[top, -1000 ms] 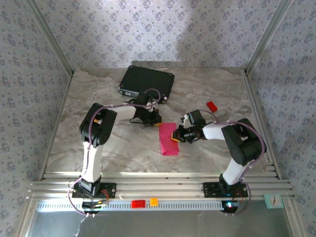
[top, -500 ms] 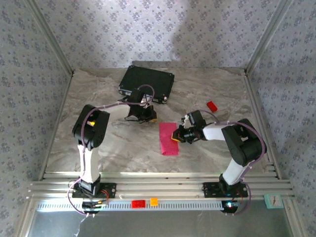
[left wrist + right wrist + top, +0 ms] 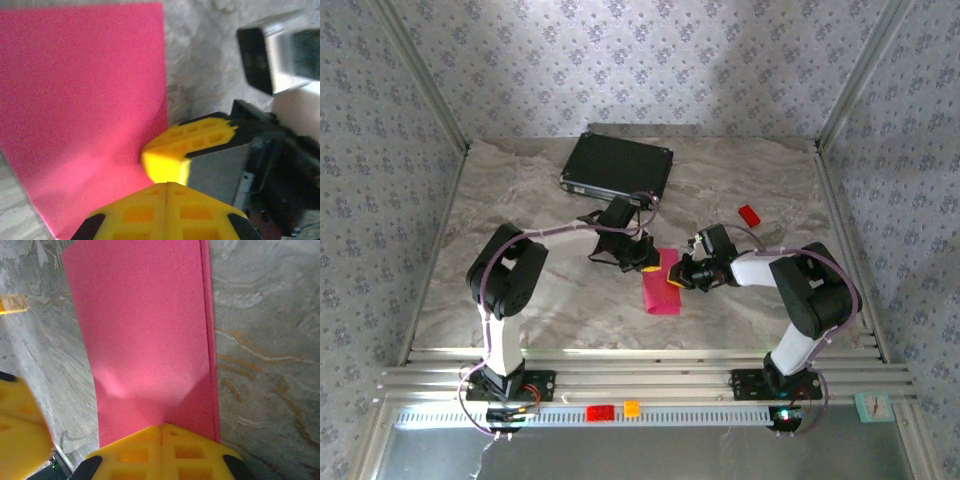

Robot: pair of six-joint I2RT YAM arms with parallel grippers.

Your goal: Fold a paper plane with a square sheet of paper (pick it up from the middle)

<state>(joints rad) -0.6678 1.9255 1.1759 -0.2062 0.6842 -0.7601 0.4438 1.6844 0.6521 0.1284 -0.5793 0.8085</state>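
The square sheet of paper [image 3: 662, 290] lies flat on the marble table [image 3: 520, 200], folded into a long magenta-pink rectangle with two layers showing along one edge [image 3: 210, 315]; it has no pointed plane shape. My right gripper [image 3: 673, 277] is shut, and its yellow tip [image 3: 161, 427] rests on the paper's right edge. My left gripper [image 3: 656, 265] is shut too. Its tip [image 3: 166, 186] hovers over the left side of the pink sheet [image 3: 85, 100], close against the right gripper's yellow fingers [image 3: 190, 145].
A black case [image 3: 617, 166] lies at the back of the table behind the left arm. A small red block [image 3: 749, 214] sits behind the right arm. A red block [image 3: 600, 412] and an orange one [image 3: 632, 408] rest on the front rail.
My left gripper has swung from near the black case rightward and nearer, ending over the paper's left side beside the right gripper. The right gripper and the paper have stayed put.
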